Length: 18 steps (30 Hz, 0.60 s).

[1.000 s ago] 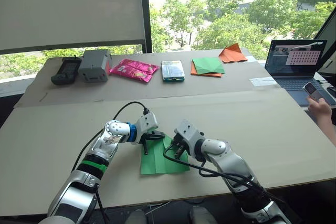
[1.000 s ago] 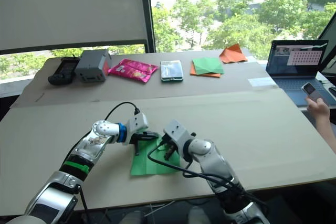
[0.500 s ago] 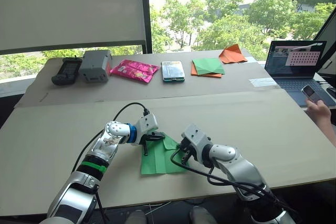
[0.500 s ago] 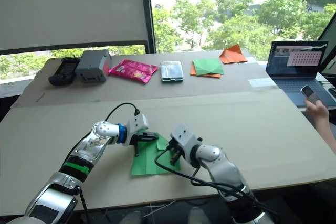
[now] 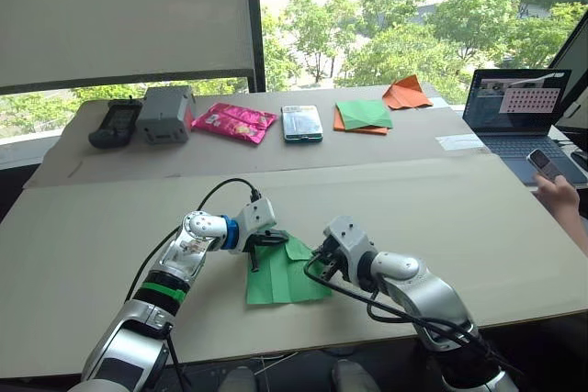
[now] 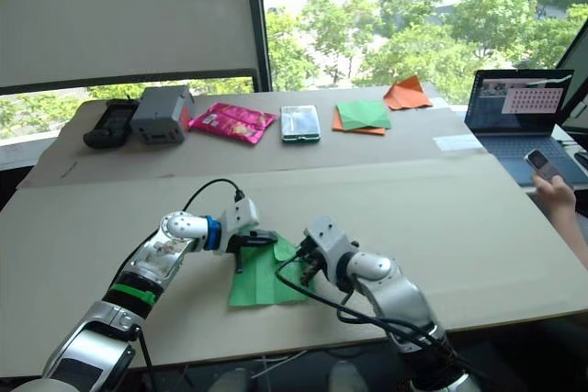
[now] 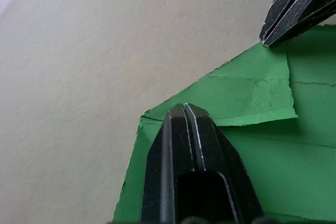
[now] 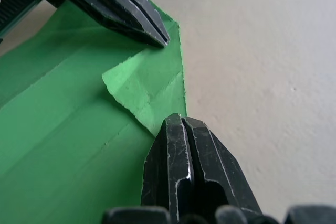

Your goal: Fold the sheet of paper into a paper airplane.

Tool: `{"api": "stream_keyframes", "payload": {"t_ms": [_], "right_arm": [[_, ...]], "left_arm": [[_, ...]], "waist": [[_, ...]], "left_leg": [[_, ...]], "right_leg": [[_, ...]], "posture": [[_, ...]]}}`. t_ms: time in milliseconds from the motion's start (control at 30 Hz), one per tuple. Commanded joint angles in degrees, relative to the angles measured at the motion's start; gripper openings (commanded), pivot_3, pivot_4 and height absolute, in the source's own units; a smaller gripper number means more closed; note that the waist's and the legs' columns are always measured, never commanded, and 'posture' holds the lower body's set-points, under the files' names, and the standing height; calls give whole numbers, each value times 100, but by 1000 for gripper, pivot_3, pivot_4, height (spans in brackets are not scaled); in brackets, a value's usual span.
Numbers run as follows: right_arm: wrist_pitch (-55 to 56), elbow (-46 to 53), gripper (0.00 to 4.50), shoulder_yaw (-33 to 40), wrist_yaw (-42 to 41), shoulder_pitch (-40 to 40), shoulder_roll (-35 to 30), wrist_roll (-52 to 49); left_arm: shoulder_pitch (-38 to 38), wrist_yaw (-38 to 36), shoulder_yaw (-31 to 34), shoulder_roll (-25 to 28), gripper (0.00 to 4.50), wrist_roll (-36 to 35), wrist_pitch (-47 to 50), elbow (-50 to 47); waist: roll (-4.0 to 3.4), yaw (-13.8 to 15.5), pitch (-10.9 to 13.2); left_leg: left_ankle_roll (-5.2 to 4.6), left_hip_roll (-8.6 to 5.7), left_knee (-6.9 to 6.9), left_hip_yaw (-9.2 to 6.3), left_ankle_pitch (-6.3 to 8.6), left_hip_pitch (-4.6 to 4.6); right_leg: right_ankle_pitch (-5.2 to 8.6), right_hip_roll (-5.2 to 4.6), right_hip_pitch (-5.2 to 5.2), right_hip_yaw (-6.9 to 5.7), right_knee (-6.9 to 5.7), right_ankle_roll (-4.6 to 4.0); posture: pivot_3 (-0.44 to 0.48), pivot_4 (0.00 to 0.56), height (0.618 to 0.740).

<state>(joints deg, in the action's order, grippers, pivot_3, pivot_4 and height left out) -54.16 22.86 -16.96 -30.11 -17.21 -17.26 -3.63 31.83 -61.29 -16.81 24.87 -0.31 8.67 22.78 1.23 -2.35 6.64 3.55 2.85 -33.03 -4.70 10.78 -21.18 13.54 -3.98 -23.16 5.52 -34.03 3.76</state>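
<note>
On the near surface point(image 5: 478, 227) between our grippers lies the sheet of paper point(image 5: 280, 277), one far corner folded over; both left gripper point(image 5: 262, 247) and right gripper point(image 5: 319, 256) have fingers pressed together, tips on its far edge.

**Item count — table inspection**

Bright green sheet of paper point(image 5: 283, 274): one. Grippers — two, left gripper point(image 5: 255, 255) and right gripper point(image 5: 319, 259). Far row: one black device point(image 5: 115, 123), one grey box point(image 5: 165, 114), one pink packet point(image 5: 233, 122), one clear-lidded case, one darker green square point(image 5: 365, 114), two orange paper shapes point(image 5: 406, 94). Laptop point(image 5: 516, 112): one.
</note>
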Motion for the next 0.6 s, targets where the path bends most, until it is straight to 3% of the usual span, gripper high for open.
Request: {"api": "stream_keyframes", "payload": {"t_ms": [33, 300, 600], "right_arm": [[210, -28, 33, 4, 83, -272, 110, -73], [845, -1008, 33, -413, 231, -477, 297, 161], [939, -1285, 33, -544, 196, -304, 199, 254]], "left_arm": [[-161, -25, -189, 51, 0, 180, 167, 169], [-191, 7, -159, 58, 0, 170, 190, 133], [-237, 36, -138, 81, 0, 169, 222, 63]], "waist": [[0, 3, 0], [-1, -7, 0], [-4, -10, 1]], "left_leg": [[0, 0, 1, 0, 0, 0], [-2, 0, 2, 0, -1, -1], [-2, 0, 1, 0, -1, 0]], "right_leg": [[0, 1, 1, 0, 0, 0], [0, 2, 1, 0, -1, 0], [0, 3, 3, 0, -2, 0]], "posture": [[0, 150, 732], [0, 150, 732], [0, 150, 732]]}}
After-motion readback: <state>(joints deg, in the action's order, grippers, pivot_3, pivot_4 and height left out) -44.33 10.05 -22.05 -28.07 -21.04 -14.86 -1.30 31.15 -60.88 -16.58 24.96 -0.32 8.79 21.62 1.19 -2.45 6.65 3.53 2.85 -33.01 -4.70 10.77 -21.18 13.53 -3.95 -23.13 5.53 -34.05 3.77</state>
